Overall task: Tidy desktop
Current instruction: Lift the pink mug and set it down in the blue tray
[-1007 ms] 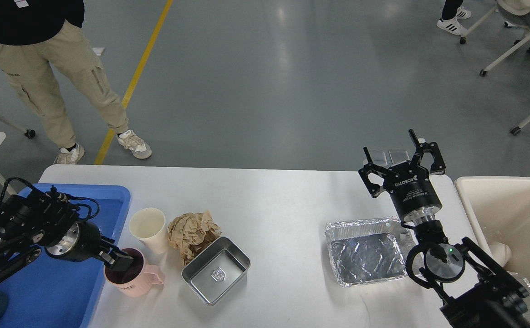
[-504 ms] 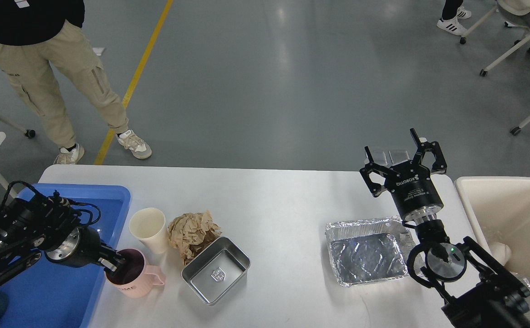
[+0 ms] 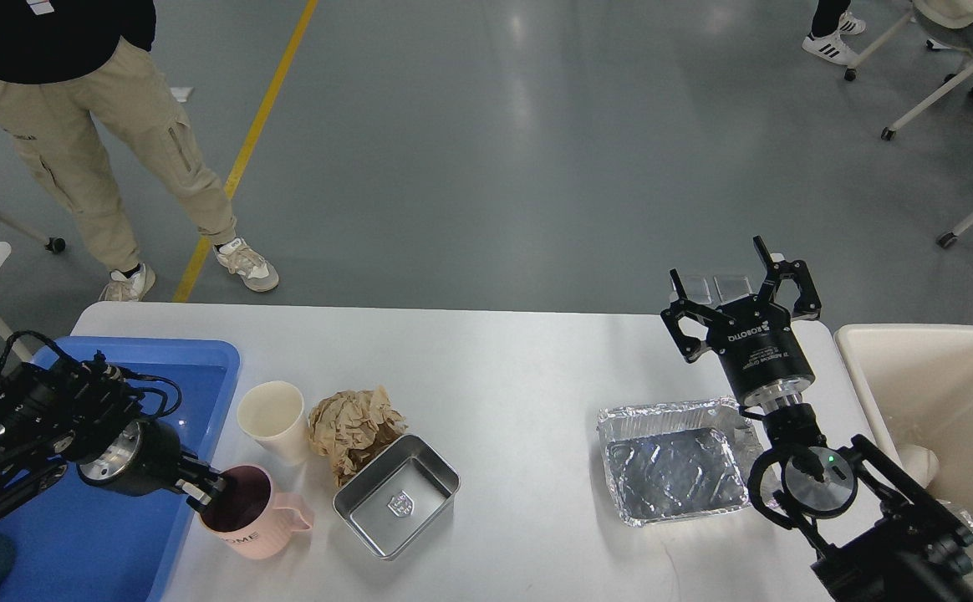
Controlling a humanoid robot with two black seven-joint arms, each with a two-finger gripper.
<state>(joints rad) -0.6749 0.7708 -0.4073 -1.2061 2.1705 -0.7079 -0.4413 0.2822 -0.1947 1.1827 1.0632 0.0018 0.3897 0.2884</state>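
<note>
The white desktop (image 3: 503, 376) holds a pink mug (image 3: 257, 525), a white paper cup (image 3: 272, 420), a crumpled brown paper ball (image 3: 354, 425), a small steel tray (image 3: 397, 495) and a foil tray (image 3: 672, 461). My left gripper (image 3: 205, 493) is shut on the mug's left rim, one finger inside it, and the mug leans a little. Above the table's far right edge, my right gripper (image 3: 741, 280) is open and holds nothing.
A blue plastic tray (image 3: 77, 543) lies at the left under my left arm. A beige bin (image 3: 946, 393) stands beside the table's right end. A person (image 3: 77, 125) stands beyond the far left corner. Chairs are at the far right.
My left gripper has closed on the mug's rim and drawn it slightly toward the near edge, and the mug now tilts. The right arm has barely moved.
</note>
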